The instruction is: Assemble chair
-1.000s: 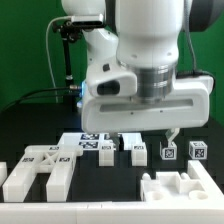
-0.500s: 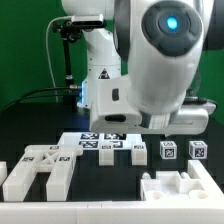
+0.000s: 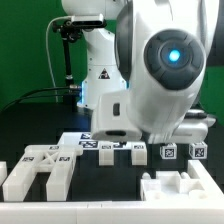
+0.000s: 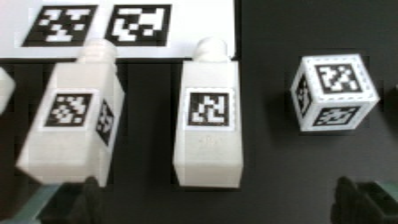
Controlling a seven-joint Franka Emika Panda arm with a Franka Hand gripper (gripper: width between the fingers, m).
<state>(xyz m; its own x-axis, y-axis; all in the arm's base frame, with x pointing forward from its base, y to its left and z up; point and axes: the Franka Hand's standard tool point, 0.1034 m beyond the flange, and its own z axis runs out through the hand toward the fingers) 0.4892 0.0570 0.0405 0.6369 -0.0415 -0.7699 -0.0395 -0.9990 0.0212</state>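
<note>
The chair lies in loose white tagged pieces on the black table. In the wrist view two long posts (image 4: 71, 115) (image 4: 214, 118) lie side by side, with a small cube (image 4: 334, 92) beside them. My gripper (image 4: 217, 203) stands open above the table. Its dark fingertips (image 4: 71, 200) straddle the near end of the middle post without touching it. In the exterior view the posts (image 3: 108, 152) (image 3: 137, 152) and two cubes (image 3: 168, 152) (image 3: 198, 150) sit in a row. The arm's bulk hides the fingers there.
The marker board (image 3: 90, 141) (image 4: 103, 25) lies just behind the posts. A large slotted frame piece (image 3: 40, 170) sits at the exterior view's left front. Another chunky white piece (image 3: 185, 186) sits at the right front. A green backdrop and black stand are behind the arm.
The arm has swung and turned, so its blue-lit joint now faces the camera and sits lower. The jaws stay open. No chair piece has moved.
</note>
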